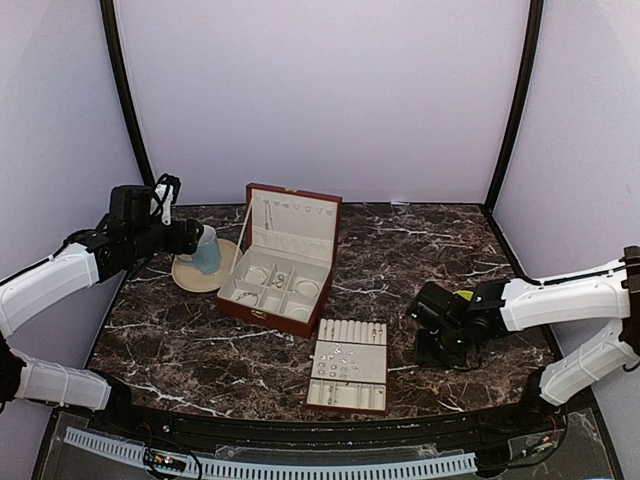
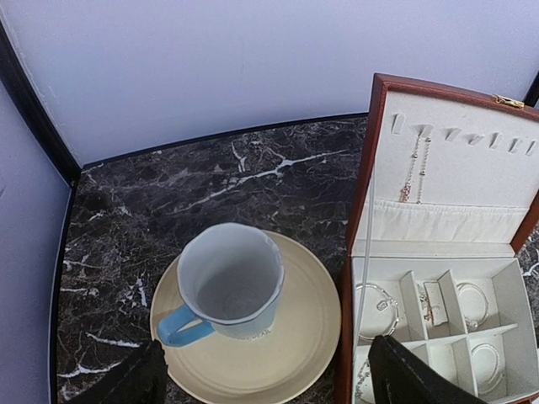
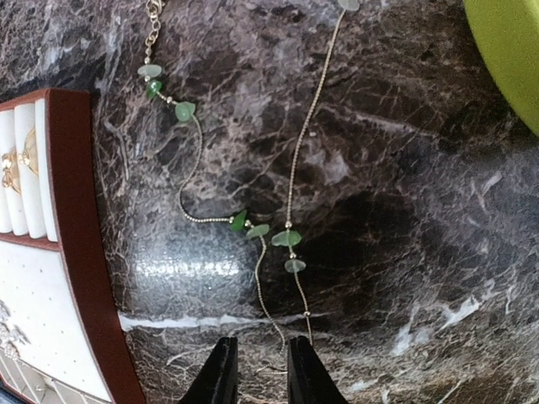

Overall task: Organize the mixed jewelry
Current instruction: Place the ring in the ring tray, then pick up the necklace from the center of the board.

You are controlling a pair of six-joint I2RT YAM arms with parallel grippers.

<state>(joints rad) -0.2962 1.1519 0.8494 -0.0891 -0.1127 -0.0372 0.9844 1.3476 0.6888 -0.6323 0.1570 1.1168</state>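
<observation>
A: Jewelry on the loose: which piece, and where?

B: A thin chain (image 3: 286, 239) strung with green stones. It lies on the worktop (image 3: 404, 252) toward its right edge, between the ring tray (image 3: 80, 252) and a yellow-green object (image 3: 505, 50). Bracelets (image 2: 379, 303) sit in the compartments of the box (image 1: 285, 262), and small silvery pieces (image 1: 345, 362) lie on the tray.

A: Which arm is nearer?

B: The right gripper (image 3: 261, 358), by far; it hangs low over the chain. The left gripper (image 2: 269, 383) hovers near the far-left corner above the mug (image 2: 229, 282) and saucer (image 2: 312, 337), fingers spread wide, holding nothing.

A: How does the chain lie to the right fingers?

B: Doubled into two strands, with the long axis running away from the fingertips toward the far edge. The near end drops into the slot between them.

A: Clamped?

B: The fingers stand close, with a slim gap showing. They do not pinch the chain yet.

A: Next?

B: Probably close on that near end and lift along the strands, so the stones trail rather than snag.
</observation>
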